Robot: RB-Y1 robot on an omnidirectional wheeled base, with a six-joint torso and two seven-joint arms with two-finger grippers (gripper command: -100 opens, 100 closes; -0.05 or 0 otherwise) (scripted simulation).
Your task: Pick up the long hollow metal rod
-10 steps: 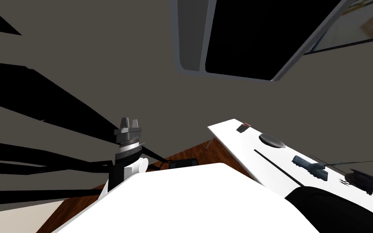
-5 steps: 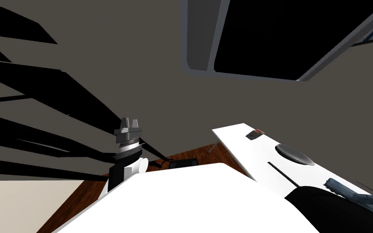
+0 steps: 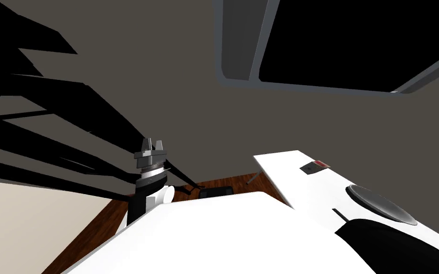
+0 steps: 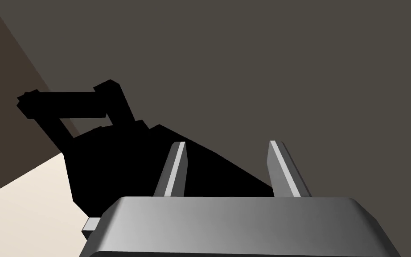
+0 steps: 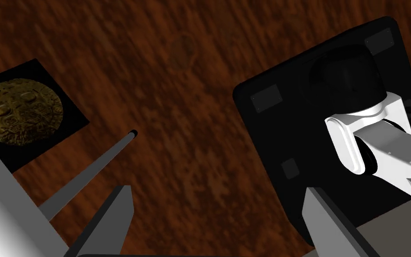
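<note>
1. Head view: your rod lies on the white table at right, thin and dark. You get just a short end beside the round grey disc; the rest is hidden behind a dark arm part.
2. On the same table a small dark-and-red item sits nearer the wall, apart from the disc.
3. Your left gripper is raised by the grey wall, well apart from the table; its 2 fingers are spread and empty.
4. Your right gripper points at the dark wood floor, 2 fingers apart, gripping nothing. A grey table leg and a black square with a gold disc are near.
</note>
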